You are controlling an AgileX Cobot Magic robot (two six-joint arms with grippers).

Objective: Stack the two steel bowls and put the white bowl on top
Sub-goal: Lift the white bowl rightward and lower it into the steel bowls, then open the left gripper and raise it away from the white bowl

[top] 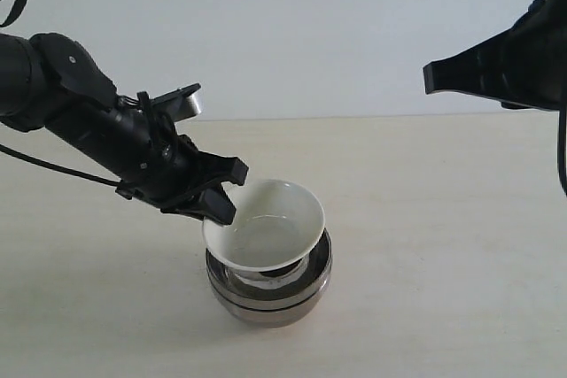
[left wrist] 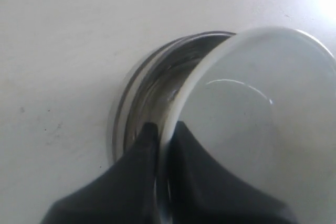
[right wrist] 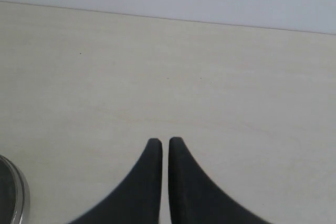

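The two steel bowls (top: 270,294) sit nested one inside the other on the table, near the front middle. The white bowl (top: 270,227) is tilted over the top steel bowl, held by its left rim. My left gripper (top: 221,205) is shut on that rim, one finger inside and one outside. In the left wrist view the white bowl (left wrist: 262,114) fills the right side, the steel bowls' rims (left wrist: 142,98) show beside it, and the left gripper (left wrist: 165,129) pinches the white rim. My right gripper (right wrist: 165,141) is shut and empty, held high at the upper right (top: 434,77).
The pale wooden table (top: 443,219) stretches around the stack, with a light wall behind. A sliver of a steel bowl's rim (right wrist: 13,192) shows at the edge of the right wrist view.
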